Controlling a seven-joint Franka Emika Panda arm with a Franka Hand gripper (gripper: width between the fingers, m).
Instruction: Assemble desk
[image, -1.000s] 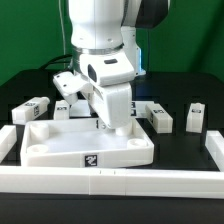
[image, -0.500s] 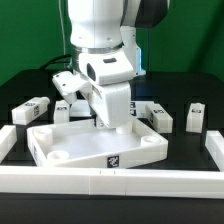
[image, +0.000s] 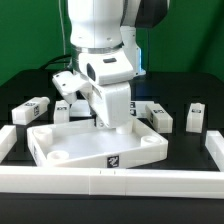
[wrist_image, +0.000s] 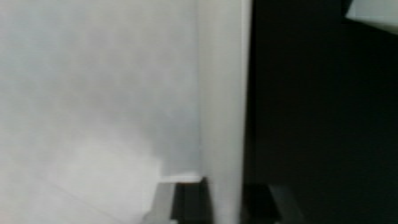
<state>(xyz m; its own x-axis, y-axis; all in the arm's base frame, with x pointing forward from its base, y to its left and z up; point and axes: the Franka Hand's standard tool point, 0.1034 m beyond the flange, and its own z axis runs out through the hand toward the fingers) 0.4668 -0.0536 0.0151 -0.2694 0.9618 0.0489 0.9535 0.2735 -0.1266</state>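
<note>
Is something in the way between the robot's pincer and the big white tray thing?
No, nothing visible is in the way. The pincer is down at the far rim of the tabletop, shut, and seems to pinch that rim. The loose legs lie apart from it, off to both sides.

white rimmed tabletop (image: 75, 140) flat, rim up, askew, w/ tagged block legs (image: 32, 109) loose beyond it.

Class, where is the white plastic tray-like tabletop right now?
In the exterior view, the white plastic tray-like tabletop lies in the centre, under the gripper and just behind the long white border rail.
</note>
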